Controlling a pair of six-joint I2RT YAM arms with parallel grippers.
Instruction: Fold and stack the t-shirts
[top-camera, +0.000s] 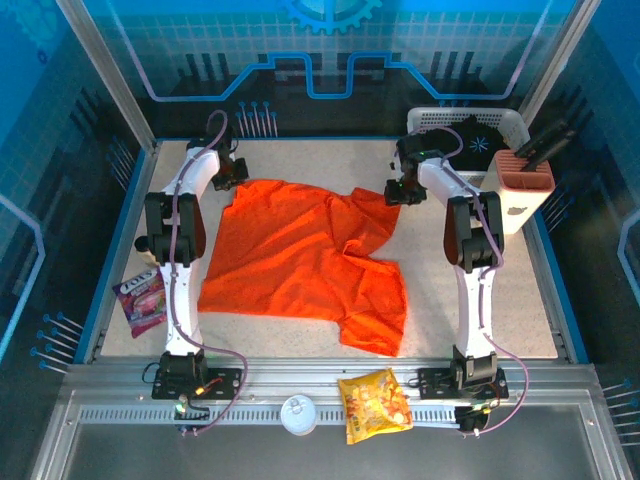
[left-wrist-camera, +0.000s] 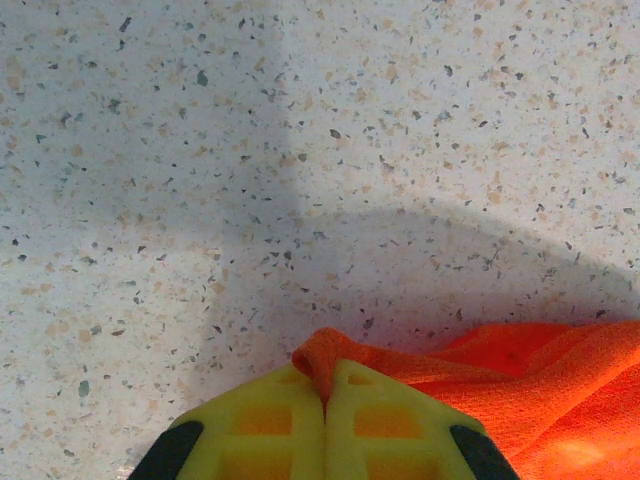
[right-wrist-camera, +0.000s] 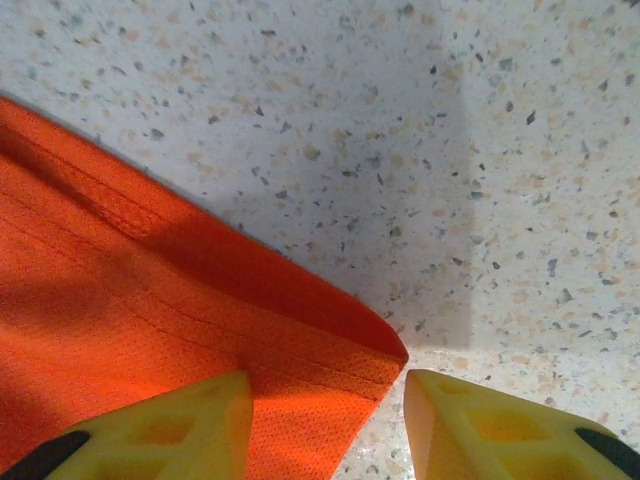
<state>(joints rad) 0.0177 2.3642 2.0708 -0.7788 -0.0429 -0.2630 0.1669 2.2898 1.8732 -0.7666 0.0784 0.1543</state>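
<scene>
Right under my left lens, my left hand (left-wrist-camera: 325, 390) is clamped tight on a fold of the orange t-shirt (left-wrist-camera: 540, 390), pinching its far-left corner, ready to lift, I reckon. The shirt sprawls rumpled across the tabletop (top-camera: 320, 160) between my arms. Over on the right, my right hand (right-wrist-camera: 325, 410) gapes wide, straddling the hemmed corner, lined up, I'd say, for a matching grip. The black shirt (top-camera: 478, 140) sits in the white basket (top-camera: 430, 118).
</scene>
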